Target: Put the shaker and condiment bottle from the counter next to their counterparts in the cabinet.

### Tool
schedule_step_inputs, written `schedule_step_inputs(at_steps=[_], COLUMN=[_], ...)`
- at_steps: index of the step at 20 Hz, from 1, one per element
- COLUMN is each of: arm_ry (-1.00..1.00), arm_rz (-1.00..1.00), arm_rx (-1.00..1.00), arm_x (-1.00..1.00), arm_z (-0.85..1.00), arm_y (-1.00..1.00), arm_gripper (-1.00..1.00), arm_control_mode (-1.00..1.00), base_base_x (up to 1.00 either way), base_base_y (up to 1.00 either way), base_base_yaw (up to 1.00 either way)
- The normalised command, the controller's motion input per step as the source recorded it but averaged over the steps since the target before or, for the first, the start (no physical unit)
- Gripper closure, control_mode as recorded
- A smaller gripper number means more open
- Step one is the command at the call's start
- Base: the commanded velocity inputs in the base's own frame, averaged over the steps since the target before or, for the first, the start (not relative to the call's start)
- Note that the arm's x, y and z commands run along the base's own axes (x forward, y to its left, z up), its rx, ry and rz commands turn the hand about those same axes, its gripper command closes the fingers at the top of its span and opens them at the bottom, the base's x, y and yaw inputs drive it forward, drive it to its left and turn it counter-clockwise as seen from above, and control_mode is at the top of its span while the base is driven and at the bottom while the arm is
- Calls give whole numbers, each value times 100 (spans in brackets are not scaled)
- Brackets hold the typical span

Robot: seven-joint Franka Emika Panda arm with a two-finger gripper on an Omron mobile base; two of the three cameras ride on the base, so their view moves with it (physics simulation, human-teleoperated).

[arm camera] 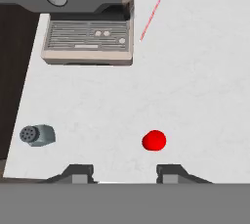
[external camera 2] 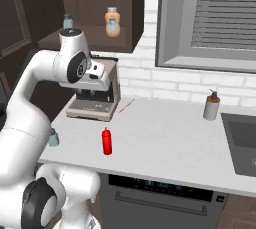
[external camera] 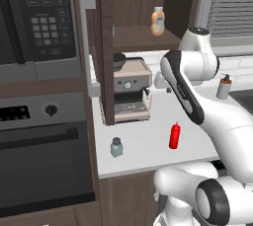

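Several items (arm camera: 154, 141) on counter (arm camera: 195, 96).

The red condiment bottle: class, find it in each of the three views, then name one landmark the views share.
Left base view: condiment bottle at lower centre-right, standing on the counter.
Right base view: left of centre, near the counter's front edge.
Hand view: seen from above, lower centre-right.
Shared landmark: the coffee machine.
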Motion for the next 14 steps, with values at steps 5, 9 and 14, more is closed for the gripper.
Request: schedule_step_inputs(at_steps=[5,9,14], arm_ry=[-4,-25,-40], arm_rz=[0,-1,1], arm_rx=[1,22,38], arm_x=[-12,-76,-82], arm_z=[0,-9,-29], arm_y=[-4,-73,-100], arm_gripper=[-100,-100,-100], arm_control_mode=[-100,-100,-100], base_base_x=[0,0,0], base_base_y=[0,0,0], base_base_yaw=[0,0,0])
